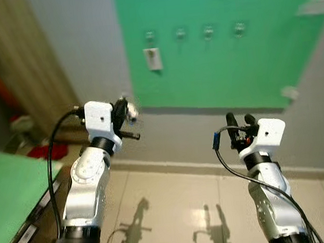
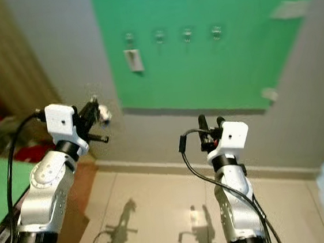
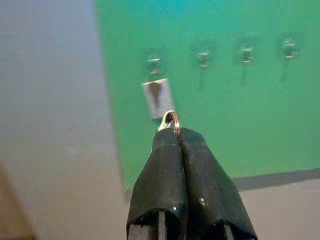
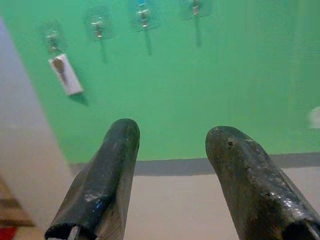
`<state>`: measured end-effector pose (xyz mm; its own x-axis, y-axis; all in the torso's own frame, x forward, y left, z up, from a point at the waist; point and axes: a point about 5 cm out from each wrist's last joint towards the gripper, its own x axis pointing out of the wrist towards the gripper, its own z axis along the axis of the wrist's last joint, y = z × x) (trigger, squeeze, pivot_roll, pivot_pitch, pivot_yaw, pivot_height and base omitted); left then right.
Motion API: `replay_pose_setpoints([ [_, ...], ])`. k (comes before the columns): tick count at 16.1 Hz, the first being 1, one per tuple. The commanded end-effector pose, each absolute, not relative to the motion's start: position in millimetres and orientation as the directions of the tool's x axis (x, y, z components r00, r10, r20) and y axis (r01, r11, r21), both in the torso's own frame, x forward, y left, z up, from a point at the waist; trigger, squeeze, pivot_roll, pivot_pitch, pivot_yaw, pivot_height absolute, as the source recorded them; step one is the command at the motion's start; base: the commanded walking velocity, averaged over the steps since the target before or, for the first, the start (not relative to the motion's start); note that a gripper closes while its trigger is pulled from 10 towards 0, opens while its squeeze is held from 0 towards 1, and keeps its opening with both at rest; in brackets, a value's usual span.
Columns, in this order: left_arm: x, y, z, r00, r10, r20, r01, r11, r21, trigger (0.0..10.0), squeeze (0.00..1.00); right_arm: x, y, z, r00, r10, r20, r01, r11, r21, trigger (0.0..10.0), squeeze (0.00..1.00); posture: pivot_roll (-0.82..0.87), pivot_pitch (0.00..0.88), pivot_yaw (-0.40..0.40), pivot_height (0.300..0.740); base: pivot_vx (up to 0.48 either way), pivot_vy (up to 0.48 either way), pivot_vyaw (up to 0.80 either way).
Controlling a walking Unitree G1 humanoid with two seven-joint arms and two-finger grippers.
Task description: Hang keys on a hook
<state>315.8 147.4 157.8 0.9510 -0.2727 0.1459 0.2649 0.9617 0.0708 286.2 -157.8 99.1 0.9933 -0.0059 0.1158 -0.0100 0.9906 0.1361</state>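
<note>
Left gripper [image 3: 172, 131] pinches what appears to be a key ring [image 3: 169, 120] below the hooks [image 3: 201, 56]; right gripper [image 4: 172, 137] gapes empty.

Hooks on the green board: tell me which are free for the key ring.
Of four hooks, the leftmost already carries a white tag. The three to its right hang bare. The left gripper pinches the key ring.

The left tool [image 3: 174, 137] hides all but the key ring's [image 3: 169, 118] tip
</note>
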Motion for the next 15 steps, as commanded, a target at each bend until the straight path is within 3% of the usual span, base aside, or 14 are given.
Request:
replay_pose_setpoints([
  [1, 318.6, 150.8, 156.5, 0.951, -0.277, 0.136, 0.271, 0.961, 0.057, 0.0, 0.0, 289.9, -149.4, 101.4, 0.992, 0.035, 0.124, -0.049, 0.992, 0.112, 10.0, 0.0, -0.13, 0.0, 0.086, 0.707, 0.0, 0.0, 0.0],
  [7, 334.9, 138.8, 168.9, 0.932, -0.329, 0.15, 0.323, 0.944, 0.065, 0.0, 0.0, 296.6, -143.1, 105.1, 0.989, 0.069, 0.128, -0.083, 0.991, 0.107, 10.0, 0.0, -0.15, 0.0, 0.088, 0.707, 0.433, 0.0, 0.0],
  [9, 333.2, 124.7, 170.7, 0.893, -0.424, 0.149, 0.413, 0.906, 0.096, 0.0, 0.0, 296.6, -140.5, 104.6, 0.988, 0.084, 0.126, -0.096, 0.991, 0.094, 10.0, 0.0, -0.15, 0.0, 0.093, 0.707, 0.48, 0.0, 0.0],
  [15, 338.1, 125.7, 170.9, 0.893, -0.425, 0.152, 0.418, 0.905, 0.077, 0.0, 0.0, 299.8, -136.2, 102.6, 0.987, 0.119, 0.111, -0.128, 0.989, 0.077, 10.0, 0.0, -0.15, 0.0, 0.094, 0.707, 0.48, 0.0, -0.12],
])
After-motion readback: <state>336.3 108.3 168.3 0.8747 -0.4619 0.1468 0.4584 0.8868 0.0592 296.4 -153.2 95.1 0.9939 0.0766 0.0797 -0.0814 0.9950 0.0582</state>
